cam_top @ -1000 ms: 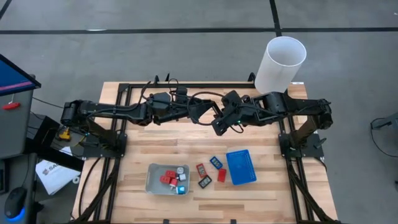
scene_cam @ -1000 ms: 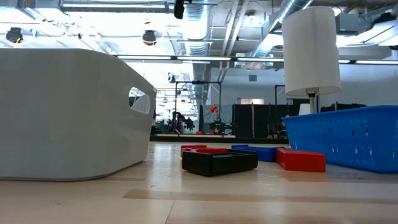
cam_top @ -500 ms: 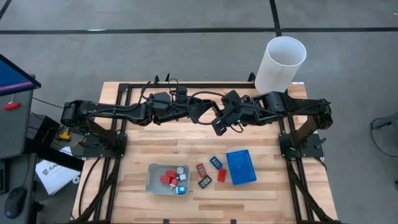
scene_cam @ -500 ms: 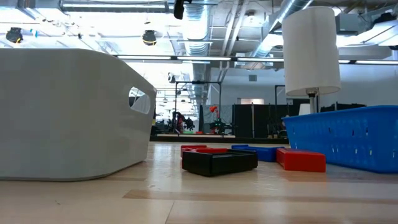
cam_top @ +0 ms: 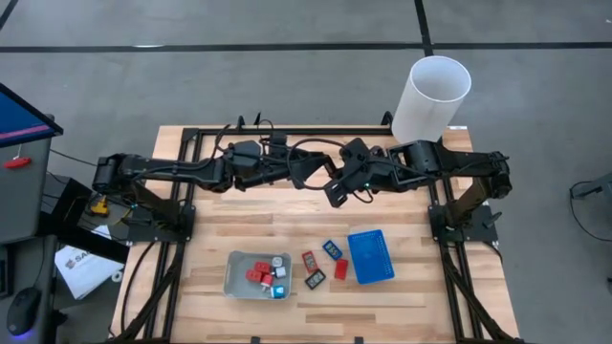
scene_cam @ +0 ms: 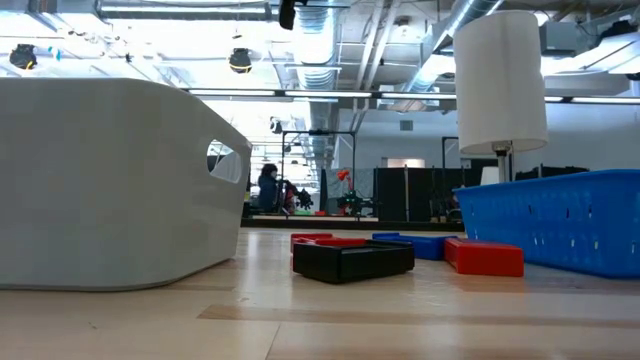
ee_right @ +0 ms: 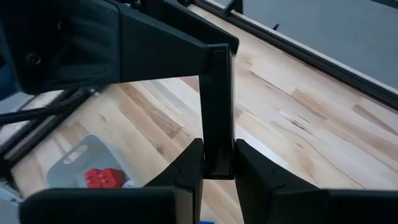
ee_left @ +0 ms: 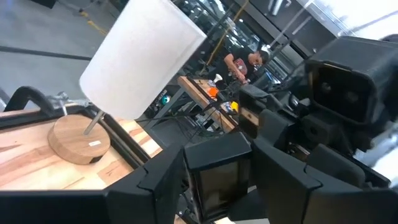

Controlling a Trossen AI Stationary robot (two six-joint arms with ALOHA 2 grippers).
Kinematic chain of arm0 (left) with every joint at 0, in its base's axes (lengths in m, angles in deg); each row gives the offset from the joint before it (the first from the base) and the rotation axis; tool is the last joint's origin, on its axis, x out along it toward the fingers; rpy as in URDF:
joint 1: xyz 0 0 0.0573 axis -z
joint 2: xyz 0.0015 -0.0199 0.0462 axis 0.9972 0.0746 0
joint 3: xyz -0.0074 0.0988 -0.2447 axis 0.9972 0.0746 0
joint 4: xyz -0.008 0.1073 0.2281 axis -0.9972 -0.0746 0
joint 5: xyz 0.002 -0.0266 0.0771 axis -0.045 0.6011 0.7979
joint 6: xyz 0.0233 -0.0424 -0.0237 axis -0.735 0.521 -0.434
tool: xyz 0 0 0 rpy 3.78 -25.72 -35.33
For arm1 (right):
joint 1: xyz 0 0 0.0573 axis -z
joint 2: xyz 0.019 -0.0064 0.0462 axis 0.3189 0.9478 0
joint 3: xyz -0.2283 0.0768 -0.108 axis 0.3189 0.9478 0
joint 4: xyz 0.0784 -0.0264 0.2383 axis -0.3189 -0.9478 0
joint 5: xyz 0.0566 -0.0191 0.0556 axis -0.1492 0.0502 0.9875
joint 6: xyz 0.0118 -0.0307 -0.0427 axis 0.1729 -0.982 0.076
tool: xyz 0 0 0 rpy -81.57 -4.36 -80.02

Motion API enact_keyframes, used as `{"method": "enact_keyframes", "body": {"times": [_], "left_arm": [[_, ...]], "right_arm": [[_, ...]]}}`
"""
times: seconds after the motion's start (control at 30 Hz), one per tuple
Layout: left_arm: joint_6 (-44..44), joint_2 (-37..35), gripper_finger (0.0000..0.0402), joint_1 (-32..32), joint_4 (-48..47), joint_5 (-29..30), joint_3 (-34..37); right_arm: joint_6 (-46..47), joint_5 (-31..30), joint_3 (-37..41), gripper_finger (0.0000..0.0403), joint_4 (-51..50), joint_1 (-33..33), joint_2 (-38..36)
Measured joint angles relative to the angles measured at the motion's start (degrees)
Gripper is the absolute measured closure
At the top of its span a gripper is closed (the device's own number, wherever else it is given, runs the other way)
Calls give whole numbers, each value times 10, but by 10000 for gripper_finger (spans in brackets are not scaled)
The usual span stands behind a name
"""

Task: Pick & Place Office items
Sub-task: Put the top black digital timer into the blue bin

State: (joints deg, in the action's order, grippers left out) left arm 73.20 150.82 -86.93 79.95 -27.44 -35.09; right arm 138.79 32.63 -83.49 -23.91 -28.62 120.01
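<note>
Above the middle of the table my two grippers meet on one office item, a flat black rectangle [ee_left: 217, 171] with a dark face. My left gripper [ee_left: 217, 186] reaches in from the table's left and my right gripper [ee_right: 217, 169] from the right; the right one is shut on it [cam_top: 332, 186], the left one part open around it. Other office items lie flat on the wood near the front: one black piece, one blue and two red. A grey tray [cam_top: 234, 277] holds red blocks and small bits. My left gripper is part open around the flat black item at two opposite narrow edges [ee_left: 189, 171], one finger by each. The fingers come in level from the table's left. The item stands on edge, well clear of the table. My right gripper pinches the same item across its two broad faces near one end [ee_right: 217, 152], the thin edge showing between the fingers [ee_right: 189, 171]. The fingers slant downward from the table's right. The item's other end [ee_right: 217, 59] sits in my left gripper.
A blue tray [cam_top: 370, 255] sits right of the loose pieces. A tall white cylinder [cam_top: 430, 96] stands on a wooden base at the far right corner. A black frame [cam_top: 191, 143] runs around the table's edges. The wood under the grippers [cam_top: 287, 215] is bare.
Both arms have stayed where they were above the table's middle. In the low view a person has come into sight far off in the room behind the table.
</note>
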Motion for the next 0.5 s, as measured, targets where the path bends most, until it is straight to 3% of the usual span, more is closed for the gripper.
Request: {"method": "enact_keyframes", "body": {"times": [0.33,0.5], "left_arm": [[-56,-33,203,-14,-4,13,0],[-77,-72,202,-48,-57,18,0]], "right_arm": [[0,13,0,344,15,-10,0],[31,18,0,344,-16,-32,0]]}}
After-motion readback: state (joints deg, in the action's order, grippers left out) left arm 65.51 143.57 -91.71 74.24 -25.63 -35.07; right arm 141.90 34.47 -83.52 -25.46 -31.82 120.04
